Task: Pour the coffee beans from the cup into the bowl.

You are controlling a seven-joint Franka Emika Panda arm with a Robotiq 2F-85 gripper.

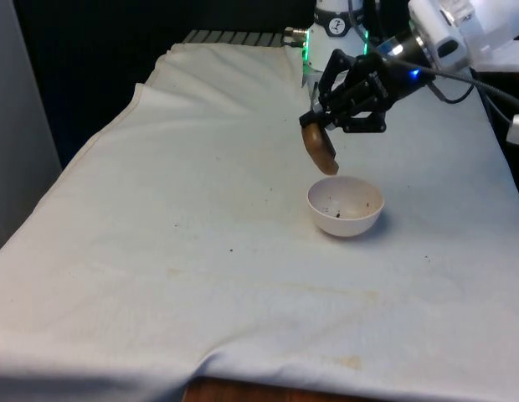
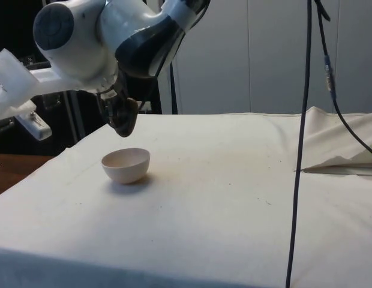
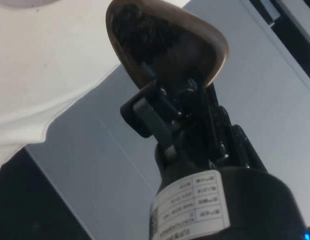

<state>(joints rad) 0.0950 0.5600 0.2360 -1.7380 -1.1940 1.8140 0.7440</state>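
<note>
Front and side views sharing the bowl [image 1: 345, 206]; wrist view close on the cup [image 3: 165, 47].

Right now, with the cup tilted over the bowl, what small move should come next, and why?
Probably tilt the cup a little further. The pincer holds it tipped above the near rim of the white bowl. The wrist view shows beans left inside the cup, while a few specks lie in the bowl. Its lip hangs close to the rim, so a slight shift toward the bowl's middle may help.

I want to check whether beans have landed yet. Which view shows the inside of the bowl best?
The front view: it looks down into the white bowl, where a few dark specks lie. The side view shows its outer wall and rim. The wrist view catches a pale sliver, seemingly its rim.
</note>
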